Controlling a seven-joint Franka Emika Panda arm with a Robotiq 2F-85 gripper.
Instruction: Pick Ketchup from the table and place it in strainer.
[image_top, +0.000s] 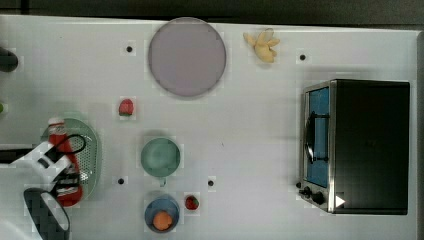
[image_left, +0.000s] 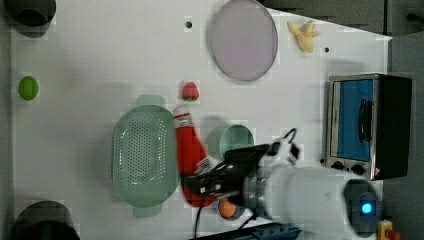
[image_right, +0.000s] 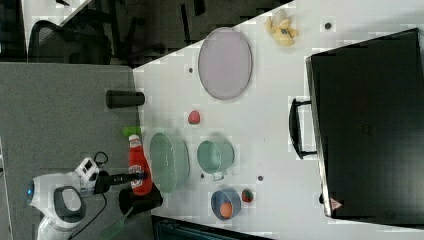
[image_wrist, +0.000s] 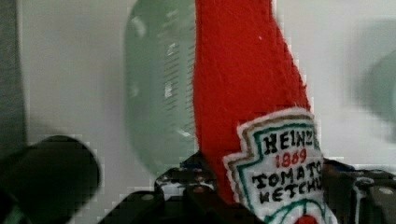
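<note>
The strainer (image_top: 92, 150) is seen near the top view's left counter (image_top: 260, 125) edge; the ketchup (image_top: 67, 165), gripped by the pincer (image_top: 62, 172), is held above it.

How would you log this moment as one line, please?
phase: carrying | gripper: shut on red fabric ketchup bottle | bottle: lifted above mint-green perforated plastic strainer | placed: not yet
</note>
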